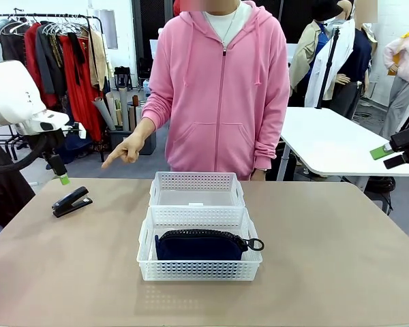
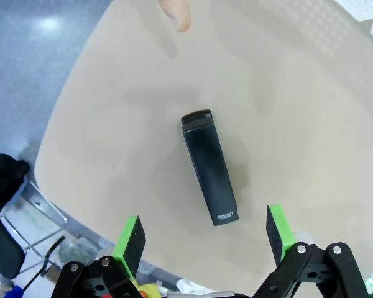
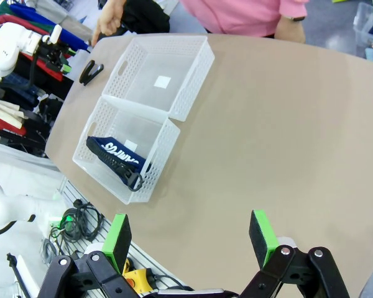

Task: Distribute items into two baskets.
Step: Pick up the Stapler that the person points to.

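Front view: the pouch (image 1: pixel 199 245) lies in the near basket (image 1: pixel 198 270), and the far basket (image 1: pixel 196 181) touches it. The stapler (image 1: pixel 71 202) sits on the table (image 1: pixel 327 259), off to the left, and a person's hand (image 1: pixel 126 150) points toward it.

Left wrist view: the left gripper (image 2: pixel 205 239) hangs above the stapler, with its fingers wide apart.

Right wrist view: the right gripper (image 3: pixel 189 239) is spread wide too, high over the table, well apart from the baskets.

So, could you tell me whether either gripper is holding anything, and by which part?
Nothing is held. The left gripper hovers open above the stapler, not touching it; the right gripper is open too.
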Robot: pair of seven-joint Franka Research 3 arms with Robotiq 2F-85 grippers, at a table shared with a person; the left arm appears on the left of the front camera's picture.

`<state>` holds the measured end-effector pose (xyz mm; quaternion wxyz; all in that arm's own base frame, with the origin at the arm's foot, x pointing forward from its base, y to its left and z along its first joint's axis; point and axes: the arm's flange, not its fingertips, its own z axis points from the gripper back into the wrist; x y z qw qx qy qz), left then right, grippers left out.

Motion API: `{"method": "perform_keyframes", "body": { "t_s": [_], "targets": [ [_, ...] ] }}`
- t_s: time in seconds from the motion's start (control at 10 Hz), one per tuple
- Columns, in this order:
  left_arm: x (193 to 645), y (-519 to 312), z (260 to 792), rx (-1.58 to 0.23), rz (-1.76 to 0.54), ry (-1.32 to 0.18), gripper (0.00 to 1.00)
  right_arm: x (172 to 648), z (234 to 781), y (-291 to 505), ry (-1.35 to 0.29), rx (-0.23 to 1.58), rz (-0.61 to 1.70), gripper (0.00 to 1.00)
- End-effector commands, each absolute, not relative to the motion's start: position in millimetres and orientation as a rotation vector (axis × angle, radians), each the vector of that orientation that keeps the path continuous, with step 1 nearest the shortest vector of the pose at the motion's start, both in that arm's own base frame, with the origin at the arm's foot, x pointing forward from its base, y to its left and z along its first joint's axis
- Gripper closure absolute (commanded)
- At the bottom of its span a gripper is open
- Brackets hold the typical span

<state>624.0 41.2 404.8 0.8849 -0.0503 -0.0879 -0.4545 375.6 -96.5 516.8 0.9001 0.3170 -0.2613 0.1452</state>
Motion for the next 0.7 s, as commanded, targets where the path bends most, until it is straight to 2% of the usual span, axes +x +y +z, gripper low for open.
{"method": "perform_keyframes", "body": {
  "t_s": [0.0, 0.6],
  "targets": [
    [621.9, 45.0, 388.7, -0.12, -0.962, -0.206, 0.0, 375.8, 518.2, -96.3, -0.546, 0.665, 0.303, 0.0],
    [621.7, 43.9, 347.6, -0.13, -0.972, -0.176, 0.0, 375.8, 518.2, -96.3, -0.546, 0.665, 0.303, 0.0]
  ]
}}
